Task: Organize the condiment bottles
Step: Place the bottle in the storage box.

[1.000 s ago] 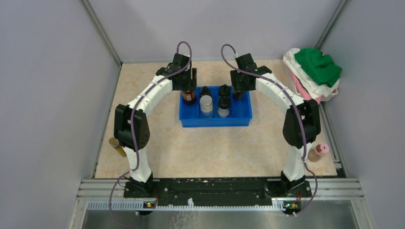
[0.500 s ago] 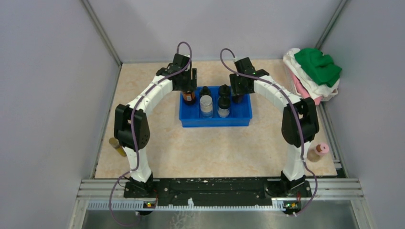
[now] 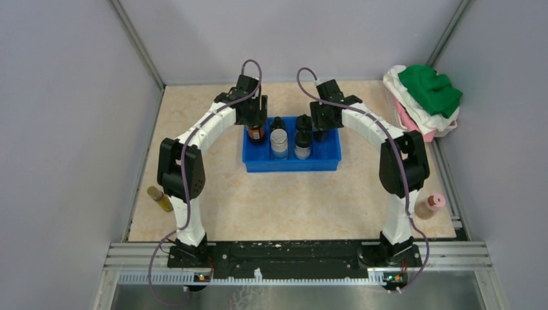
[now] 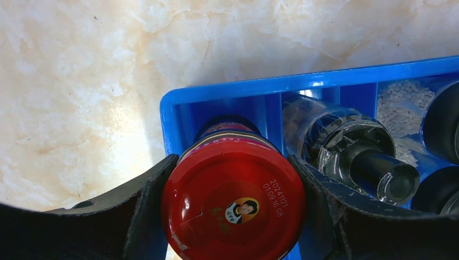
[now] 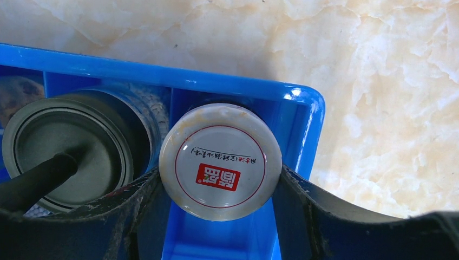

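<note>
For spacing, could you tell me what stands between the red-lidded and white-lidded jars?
Between the red-lidded jar and white-lidded jar, other bottles stand in the tray, per the top view.

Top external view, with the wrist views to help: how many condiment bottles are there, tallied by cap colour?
Red-capped jar: 1
White-capped jars: 2
Black-capped bottles: 3
Pink-capped bottle: 1
Yellowish bottle, cap colour unclear: 1
Total: 8

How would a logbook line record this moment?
left gripper: shut on red-capped jar | right gripper: shut on white-capped jar | jars: in blue tray | loose: yellowish bottle, pink-capped bottle
</note>
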You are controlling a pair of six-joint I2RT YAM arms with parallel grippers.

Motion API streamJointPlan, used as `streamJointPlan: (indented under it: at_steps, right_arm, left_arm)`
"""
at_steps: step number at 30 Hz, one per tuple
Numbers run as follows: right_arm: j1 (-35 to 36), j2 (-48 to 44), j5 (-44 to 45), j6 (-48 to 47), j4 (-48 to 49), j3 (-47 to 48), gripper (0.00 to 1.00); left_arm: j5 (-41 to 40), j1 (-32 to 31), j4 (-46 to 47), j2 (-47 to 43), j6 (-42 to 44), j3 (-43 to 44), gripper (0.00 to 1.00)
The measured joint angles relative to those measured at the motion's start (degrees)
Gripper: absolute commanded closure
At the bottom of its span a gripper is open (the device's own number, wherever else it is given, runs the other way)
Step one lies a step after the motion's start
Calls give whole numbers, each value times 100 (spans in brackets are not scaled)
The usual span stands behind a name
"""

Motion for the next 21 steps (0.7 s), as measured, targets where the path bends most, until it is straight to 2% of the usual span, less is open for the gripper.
streamJointPlan:
  at_steps: [10,13,15,16,19,21]
  right_arm:
    - [-20,2,-2,0,11,-4,100]
    - [-37,2,-2,0,11,-7,99]
    - [-37,2,-4,0,11,-7,81]
    - [-37,7,-7,0,11,-7,76]
    - [-37,20,-22,0,33,-26,64]
    - [-37,52,-26,2,35,-31,60]
  left_arm:
    - [2,0,42,72,-20,0,92]
    - [2,-2,48,74,-20,0,87]
    - [2,0,79,74,-20,0,80]
    - [2,-2,83,81,-20,0,77]
    - [0,0,87,87,-22,0,74]
    - [0,-2,90,105,-20,0,71]
